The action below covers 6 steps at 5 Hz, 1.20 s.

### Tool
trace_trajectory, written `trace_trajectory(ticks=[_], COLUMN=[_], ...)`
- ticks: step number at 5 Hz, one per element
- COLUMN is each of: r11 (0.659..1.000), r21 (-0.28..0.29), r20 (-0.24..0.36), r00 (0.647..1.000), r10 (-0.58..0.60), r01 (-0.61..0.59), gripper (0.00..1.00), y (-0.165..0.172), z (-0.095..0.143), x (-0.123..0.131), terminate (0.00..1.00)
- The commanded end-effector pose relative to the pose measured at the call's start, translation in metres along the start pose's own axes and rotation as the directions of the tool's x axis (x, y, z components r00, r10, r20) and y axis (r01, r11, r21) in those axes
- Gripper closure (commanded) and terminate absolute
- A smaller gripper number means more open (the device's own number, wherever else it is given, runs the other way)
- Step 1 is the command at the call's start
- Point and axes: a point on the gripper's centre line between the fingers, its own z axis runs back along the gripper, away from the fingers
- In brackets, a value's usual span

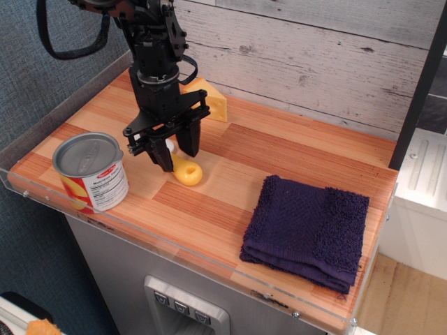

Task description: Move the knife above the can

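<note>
gripper (174, 151) points downward over the wooden tabletop (293, 150), just right of the can (90, 172). its two black fingers (190, 141) are parted, and the knife (183, 167) lies loose between and below them. only the yellow handle end with its hole is exposed below the fingertips, with a small patch of white blade visible between the fingers. handle end rests on the wood.

can stands upright near the front left corner of the tabletop, apart from the gripper. grey ridged lid is in place, so contents are not visible. label shows red, yellow and white print.

cheese wedge (209, 99) lies behind the gripper, near the plank wall (314, 56). folded dark purple towel (307, 230) lies flat at the front right, well apart from the can and the knife.
</note>
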Motion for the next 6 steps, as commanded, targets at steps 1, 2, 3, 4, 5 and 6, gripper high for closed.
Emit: trace_trajectory(ticks=[1,2,3,4,5,6], r11=[0.998,0.995,0.988,0.970,0.892,0.818], r21=[-0.053,-0.076,-0.099,-0.133,-0.074,-0.046], r20=[0.016,0.024,0.034,0.059,0.117,0.146], r00=[0.999,0.998,0.993,0.978,0.892,0.814], r10=[-0.032,-0.060,-0.114,-0.200,-0.436,-0.562], r01=[0.032,0.062,0.117,0.206,0.446,0.573], gripper=[0.00,0.00,0.00,0.00,0.00,0.00], y=[-0.011,-0.018,-0.025,-0.029,-0.028,-0.025], z=[0.021,0.034,0.052,0.069,0.089,0.102], x=[0.000,-0.007,-0.017,-0.030,-0.035,-0.025], terminate=[0.00,0.00,0.00,0.00,0.00,0.00])
